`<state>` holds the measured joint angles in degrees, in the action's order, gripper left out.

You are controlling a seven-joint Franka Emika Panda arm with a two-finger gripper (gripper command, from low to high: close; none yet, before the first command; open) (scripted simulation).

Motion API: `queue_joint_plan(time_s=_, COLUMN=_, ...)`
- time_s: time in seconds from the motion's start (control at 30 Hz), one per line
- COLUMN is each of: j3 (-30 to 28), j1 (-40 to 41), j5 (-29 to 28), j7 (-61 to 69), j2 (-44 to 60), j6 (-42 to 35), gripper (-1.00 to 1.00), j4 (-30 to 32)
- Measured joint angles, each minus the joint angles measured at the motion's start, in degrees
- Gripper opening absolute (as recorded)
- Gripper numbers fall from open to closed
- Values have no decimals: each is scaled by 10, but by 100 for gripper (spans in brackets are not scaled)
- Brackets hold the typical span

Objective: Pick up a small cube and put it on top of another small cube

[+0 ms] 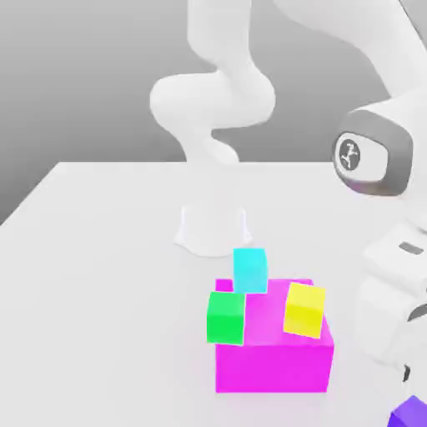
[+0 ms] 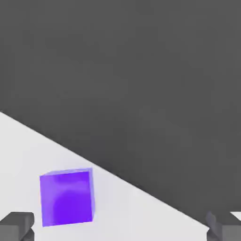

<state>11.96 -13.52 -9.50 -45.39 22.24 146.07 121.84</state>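
Fingertips (image 2: pixel 16 226) sit spread wide apart, gripper (image 2: pixel 121 228) open and empty. Purple cube (image 2: pixel 66 197) lies on the white table (image 2: pixel 141 212) in the gap, close to one finger and well off the other, near the table edge. Not gripped yet; lift and stacking all remain. Farther off: pink block (image 1: pixel 275 350) with green cube (image 1: pixel 225 317), yellow cube (image 1: pixel 304 310), cyan cube (image 1: pixel 249 270) on top of it. Count: four small cubes, one big block.

Five blocks are counted on one white table (image 1: pixel 100 250): four small cubes and one large block. The small cubes are one cyan cube (image 1: pixel 249 270), one green cube (image 1: pixel 226 317), one yellow cube (image 1: pixel 304 310) and one purple cube (image 2: pixel 66 197). One large magenta block (image 1: pixel 275 354) is seen. One robot arm (image 1: pixel 218 100) is counted.
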Motion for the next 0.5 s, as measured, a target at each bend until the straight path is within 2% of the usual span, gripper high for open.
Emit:
queue_joint_plan(time_s=0.17, j3=-14, j1=-26, j5=-24, j7=-12, j2=104, j6=55, gripper=0, j4=-21)
queue_joint_plan(time_s=0.2, j3=-19, j1=-31, j5=-29, j7=-16, j2=121, j6=67, gripper=-100, j4=-25)
queue_joint_plan(time_s=0.4, j3=-22, j1=-33, j5=-30, j7=-17, j2=129, j6=73, gripper=-100, j4=-27)
queue_joint_plan(time_s=0.5, j3=-11, j1=-25, j5=-19, j7=-8, j2=92, j6=45, gripper=-100, j4=-18)
